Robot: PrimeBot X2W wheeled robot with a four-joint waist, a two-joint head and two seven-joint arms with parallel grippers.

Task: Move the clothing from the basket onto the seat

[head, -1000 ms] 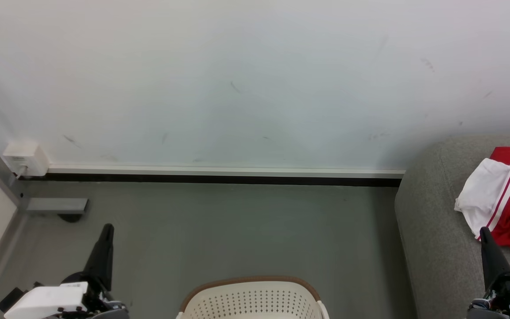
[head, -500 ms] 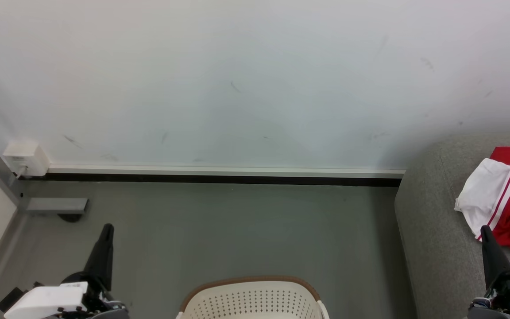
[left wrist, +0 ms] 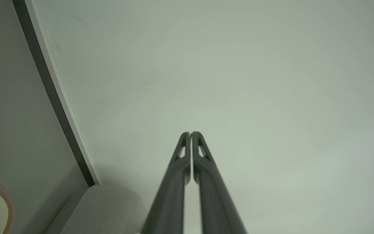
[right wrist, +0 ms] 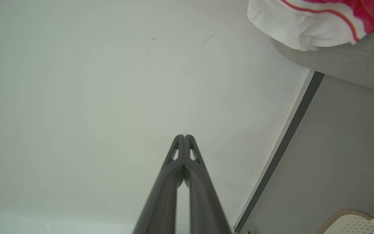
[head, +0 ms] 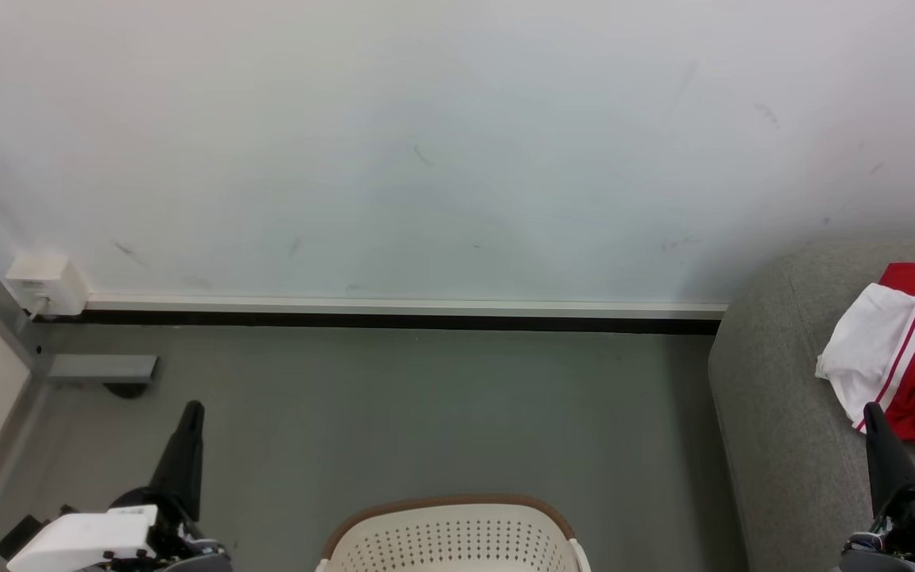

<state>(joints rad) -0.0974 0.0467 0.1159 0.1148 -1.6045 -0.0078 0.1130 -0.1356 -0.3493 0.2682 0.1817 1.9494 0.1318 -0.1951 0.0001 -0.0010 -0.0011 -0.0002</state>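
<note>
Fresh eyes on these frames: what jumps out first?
The red-and-white clothing grabs the eye, lying crumpled on the grey seat at the head view's right edge. Next comes the cream basket on the floor at bottom centre, cut off by the frame. The left gripper and right gripper point up at the lower corners, both shut and holding nothing.

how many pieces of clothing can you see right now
1. The red and white sports garment lies on the grey seat, at the head view's right. The inside of the basket is mostly out of frame, so more could be hidden there.
</note>
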